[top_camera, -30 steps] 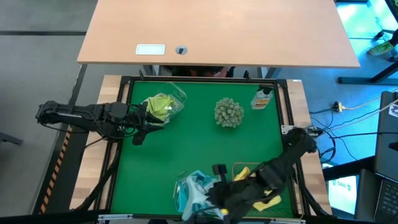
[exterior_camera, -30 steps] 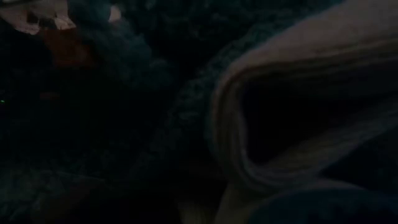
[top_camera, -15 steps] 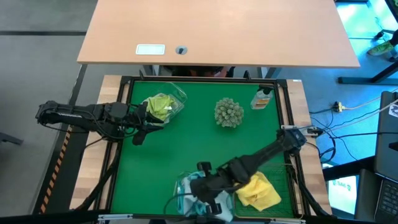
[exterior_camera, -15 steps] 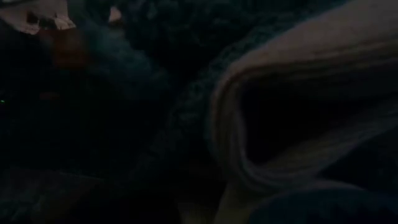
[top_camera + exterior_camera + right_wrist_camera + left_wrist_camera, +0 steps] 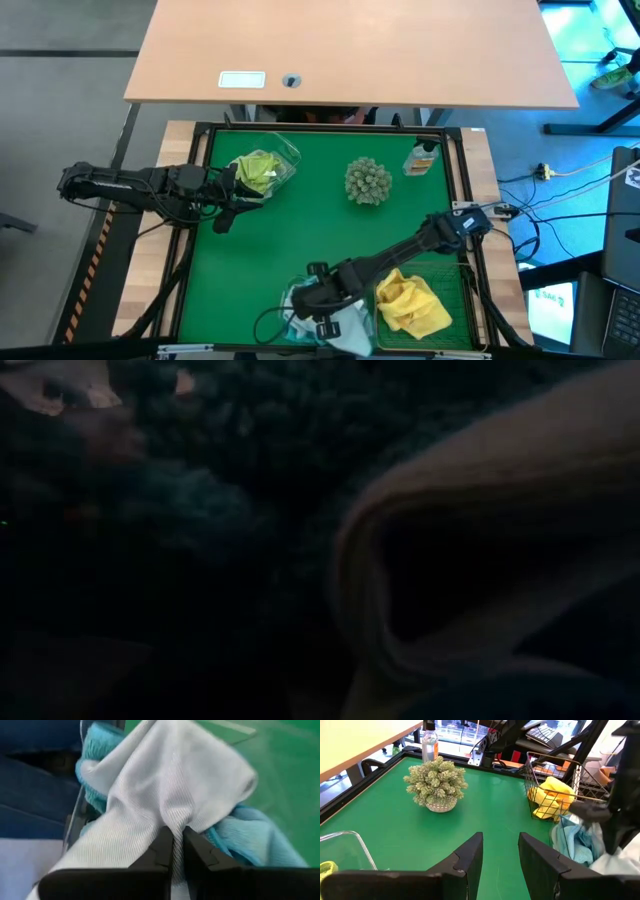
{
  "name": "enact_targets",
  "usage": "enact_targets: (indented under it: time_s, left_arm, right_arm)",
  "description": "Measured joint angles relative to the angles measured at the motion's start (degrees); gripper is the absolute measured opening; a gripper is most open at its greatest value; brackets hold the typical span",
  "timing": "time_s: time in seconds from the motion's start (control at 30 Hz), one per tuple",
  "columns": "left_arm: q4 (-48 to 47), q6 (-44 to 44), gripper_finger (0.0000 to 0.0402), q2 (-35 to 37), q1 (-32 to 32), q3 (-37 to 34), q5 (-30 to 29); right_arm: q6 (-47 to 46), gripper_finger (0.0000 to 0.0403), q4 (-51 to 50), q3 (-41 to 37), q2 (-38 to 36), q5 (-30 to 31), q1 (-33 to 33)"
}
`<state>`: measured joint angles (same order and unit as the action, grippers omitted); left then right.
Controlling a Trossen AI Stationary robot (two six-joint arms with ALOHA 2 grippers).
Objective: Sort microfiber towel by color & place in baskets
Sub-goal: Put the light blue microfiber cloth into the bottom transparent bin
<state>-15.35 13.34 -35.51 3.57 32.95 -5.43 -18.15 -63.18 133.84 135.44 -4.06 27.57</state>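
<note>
My right gripper [image 5: 325,318] [image 5: 172,837] is shut on a pale light-blue towel [image 5: 165,780]. It is over the clear tub [image 5: 292,300] at the table's near edge, which holds teal towels [image 5: 250,835]. A yellow towel [image 5: 410,305] lies in the wire mesh basket [image 5: 462,285] to the right of that tub. A lime green towel [image 5: 258,168] lies in a second clear tub [image 5: 288,152] at the far left. My left gripper [image 5: 250,195] [image 5: 500,855] is open and empty beside that tub. The low view is dark, with cloth right in front of it. My right gripper pinches a gathered fold of the pale towel [image 5: 172,822] between its two fingers. The fingers slant down from the table's right side. The cloth spreads out slack from the fingers and lies over the teal towels in the tub.
A grey-green spiky ball [image 5: 367,180] stands at the middle far side of the green mat. A small bottle with an orange label [image 5: 422,158] stands at the far right. A raised black frame [image 5: 200,200] rims the mat.
My right gripper has come down over the near clear tub. The yellow towel in the basket, hidden under the arm before, now shows.
</note>
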Motion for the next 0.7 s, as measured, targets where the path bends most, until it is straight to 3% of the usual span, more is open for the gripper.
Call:
enact_targets:
  time_s: [0.43, 0.7]
  left_arm:
    - [-0.02, -0.01, 0.0119, 0.02, 0.0, 0.0, 0.61]
    - [-0.02, -0.02, 0.0119, 0.0, 0.0, 0.0, 0.63]
  right_arm:
    - [1.92, 0.0024, 0.18, 0.0, 7.13, -8.76, -2.62]
    - [1.95, 0.0024, 1.15, -0.83, 8.32, -9.05, -2.88]
